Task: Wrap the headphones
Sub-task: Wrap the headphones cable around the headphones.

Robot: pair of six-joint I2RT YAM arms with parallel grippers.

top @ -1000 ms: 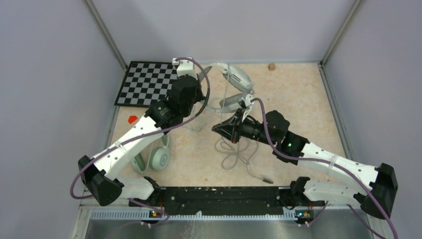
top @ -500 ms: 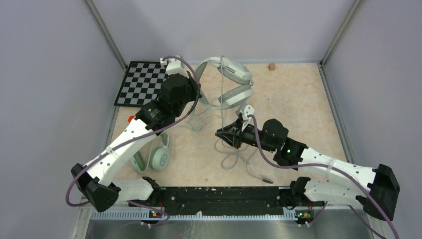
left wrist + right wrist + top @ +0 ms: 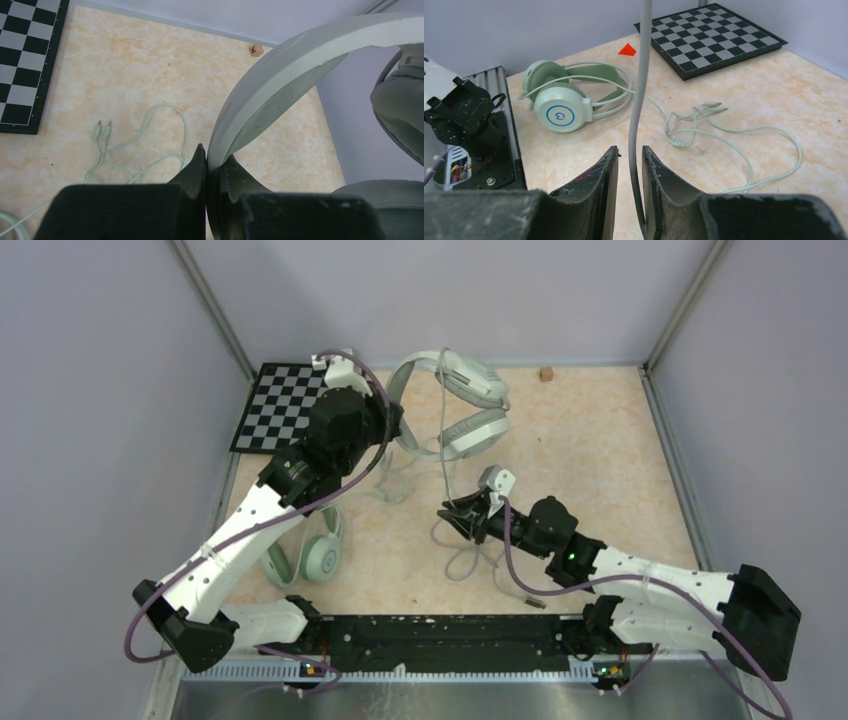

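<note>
My left gripper [image 3: 396, 426] is shut on the headband [image 3: 280, 75] of the white headset [image 3: 472, 377] and holds it in the air at the back, cups hanging to the right. Its grey cable [image 3: 445, 455] drops straight down and passes between the fingers of my right gripper [image 3: 448, 512]. In the right wrist view the jaws [image 3: 630, 152] stand a little apart, wider than the cable [image 3: 640, 75], which rests against one finger. The mint-green headset [image 3: 320, 555] lies flat at the left under my left arm, also in the right wrist view [image 3: 560, 107].
The pale-green cable [image 3: 395, 485] lies in loose loops mid-table. The rest of the grey cable [image 3: 470, 558] is piled near the front, its plug [image 3: 537, 602] near the edge. A checkerboard [image 3: 285, 405] lies back left, a small brown cube [image 3: 546, 373] at the back wall.
My left gripper has carried the white headset a little way up. My right gripper has drawn back toward the near edge, lower along the grey cable, which now hangs straighter.
</note>
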